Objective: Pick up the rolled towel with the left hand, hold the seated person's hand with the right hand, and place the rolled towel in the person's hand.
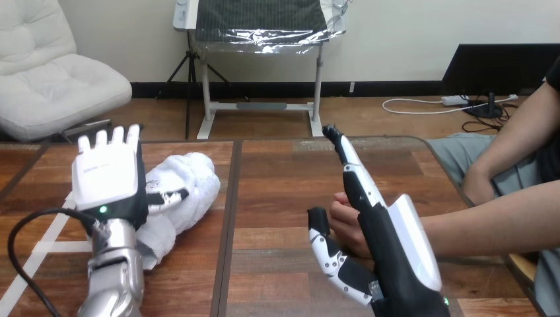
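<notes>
The rolled towel (188,188) is located on the left half of the wooden table (290,178). It is white, loosely rolled, and laid at a slant on the table surface. One end is directed toward the far edge and the other toward the robot.

The left hand (105,175) is positioned at the towel's left side and partly in front of it, with the white back shell turned toward the camera. Its fingers are held straight, side by side, and pointed upward. The thumb is extended sideways and is seen against the middle of the cloth. Whether it presses on the cloth cannot be determined. The towel is not enclosed by this hand.

The right hand (386,251) is raised on edge over the right half of the table. Its fingers are stretched straight toward the far edge, and the thumb is spread wide to the left. The person's hand (345,221), loosely closed, is seen through the gap between that thumb and those fingers, beyond and below the right hand. Neither the fingers nor the thumb are curled round it.

The person's forearm (489,221) is brought in from the view's right edge and is partly covered by the right hand. A second arm (502,145) of the person is seen at the upper right, well apart from the towel.

A seam (229,218) between two table panels is run between the towel and the right hand. White tape lines (46,246) are laid on the table beside the left arm.
</notes>
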